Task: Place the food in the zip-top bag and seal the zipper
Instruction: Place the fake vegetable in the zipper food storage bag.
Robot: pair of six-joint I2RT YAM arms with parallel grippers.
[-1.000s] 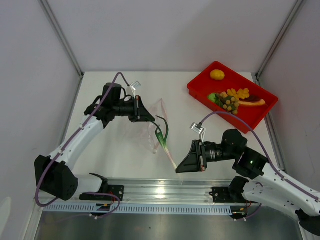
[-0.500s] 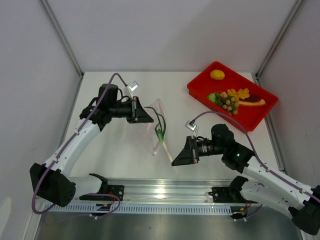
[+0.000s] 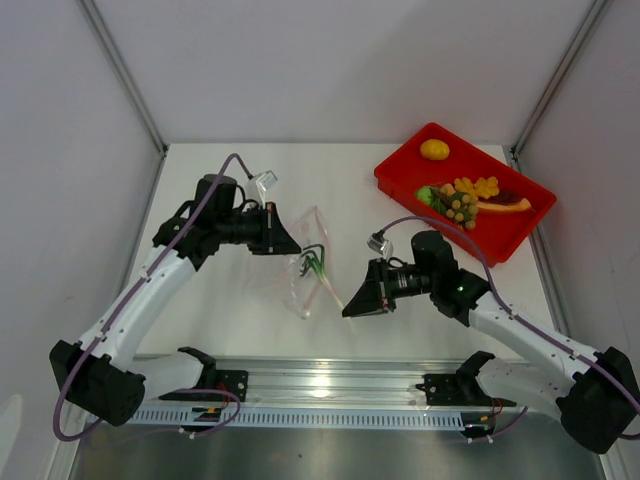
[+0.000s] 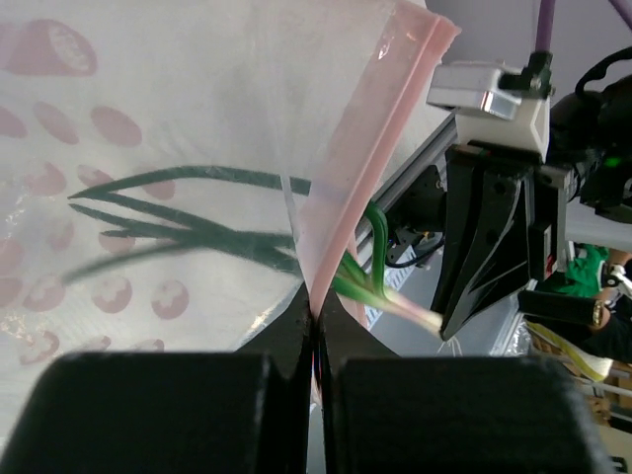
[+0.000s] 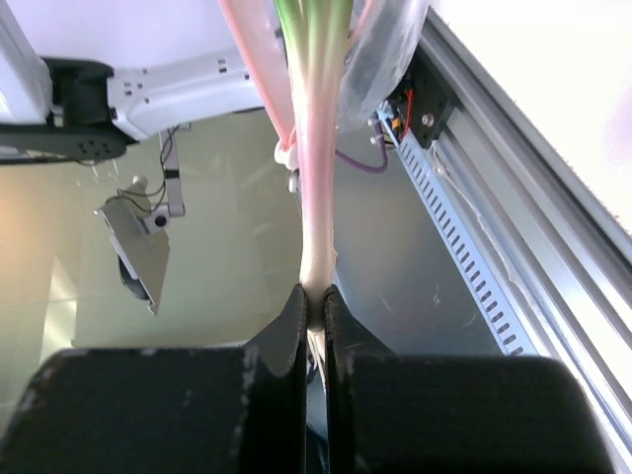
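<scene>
clear crinkly plastic: your zip-top bag (image 3: pixel 303 288) is at mid-table, between the two arms and above the white table (image 3: pixel 220 320). whether its lower edge rests on the surface cannot be told. the film carries printed pinkish spots.

your left gripper (image 4: pixel 314 326) has its jaws pressed together on the pinkish-red zipper (image 4: pixel 370 148), pinching the strip at the bag's mouth. the strip runs up and away from the fingertips in the left wrist view.

a toy spring onion (image 4: pixel 188 232) lies partly in the bag. its dark green leaves are inside and show through the film. its pale green and pinkish-white stalk sticks out past the zipper toward your right arm.

your right gripper (image 5: pixel 314 298) is clamped on the whitish root tip of that stalk, jaws together with only the thin tip between them. the stalk runs straight from the fingertips to the bag's mouth.

the rest of the food is in the red tray (image 3: pixel 497 240) at the far right, well apart from the bag. the yellow round fruit (image 3: pixel 434 149) sits alone at the far end. the grape bunch (image 3: pixel 458 209), orange lumpy pieces (image 3: pixel 478 186) and purple-red piece (image 3: pixel 506 197) are clustered together nearer the middle.
</scene>
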